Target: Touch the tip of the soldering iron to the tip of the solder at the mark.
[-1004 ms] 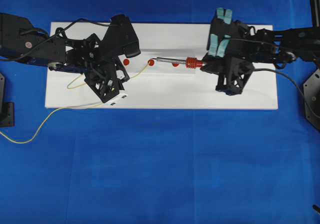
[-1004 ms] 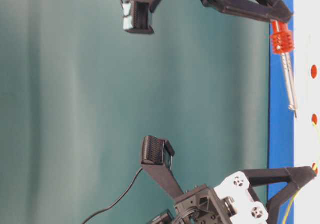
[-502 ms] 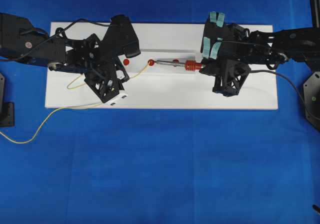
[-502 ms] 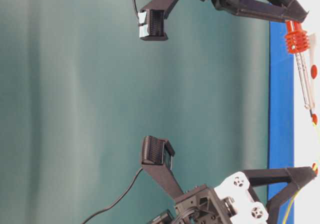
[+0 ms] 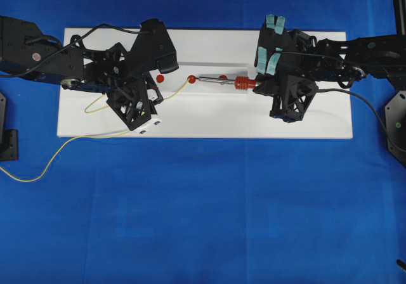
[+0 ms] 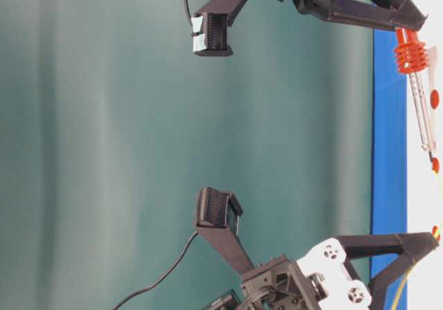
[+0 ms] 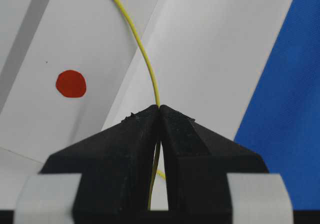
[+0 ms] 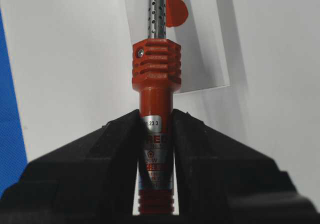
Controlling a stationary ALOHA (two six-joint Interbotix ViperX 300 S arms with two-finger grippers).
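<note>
The left gripper (image 7: 159, 109) has its fingers clenched on the yellow solder (image 7: 144, 54), whose tip lies on a red mark (image 5: 191, 79) on the white board (image 5: 209, 116). The right gripper (image 8: 156, 115) clamps the soldering iron (image 8: 154, 79) by its red handle, the metal shaft reaching to that same mark.

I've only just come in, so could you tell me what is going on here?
Two arms work over a white board. The left tool is shut on the solder, whose tip lies on a red mark. The right tool is shut on the soldering iron, its tip at that same mark.
</note>
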